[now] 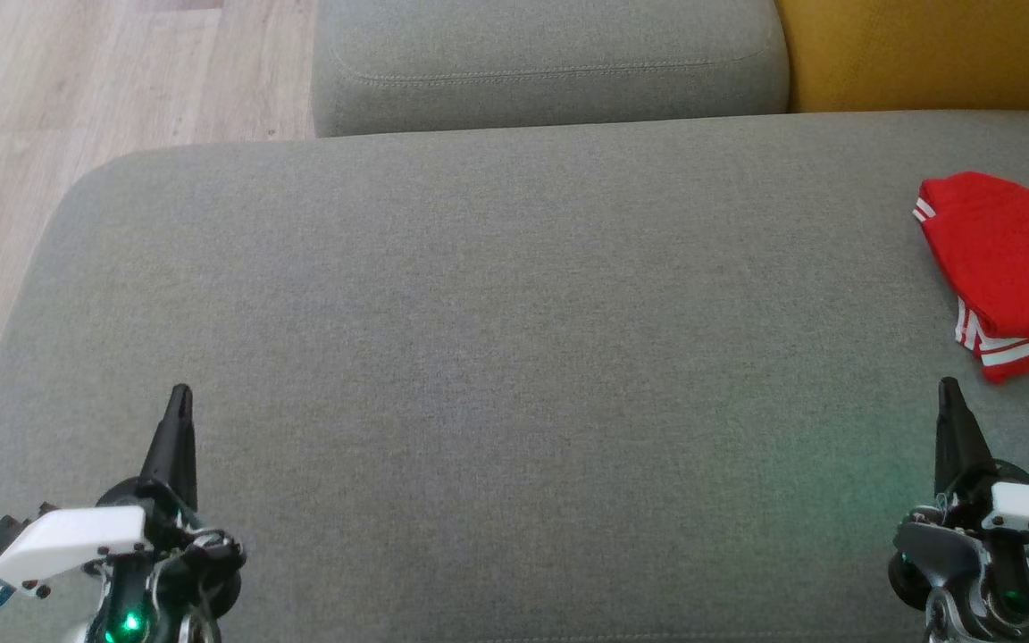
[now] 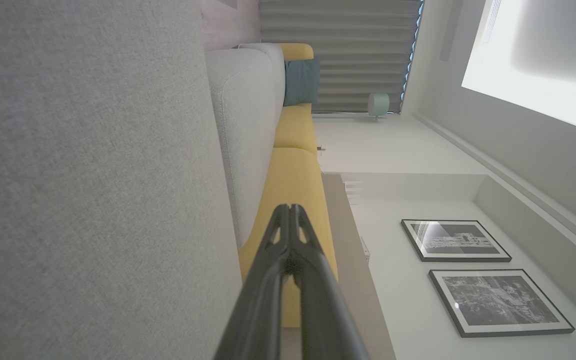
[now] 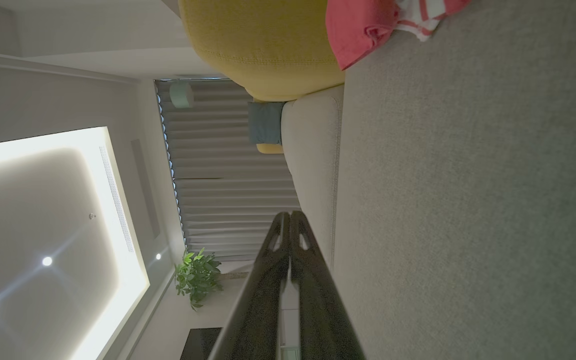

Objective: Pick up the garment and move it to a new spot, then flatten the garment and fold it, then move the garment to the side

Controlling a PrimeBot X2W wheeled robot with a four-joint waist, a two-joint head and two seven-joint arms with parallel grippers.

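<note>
Garment (image 1: 1010, 259), red with white stripes, lies on the grey sofa cushion (image 1: 514, 357), far right. Left jaws and right jaws are pressed shut, holding nothing.

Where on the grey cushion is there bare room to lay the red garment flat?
The whole middle of the grey cushion is bare, from the left pincer across to the right pincer and up to the far cushion. The right edge is crowded: the red garment lies there.
</note>
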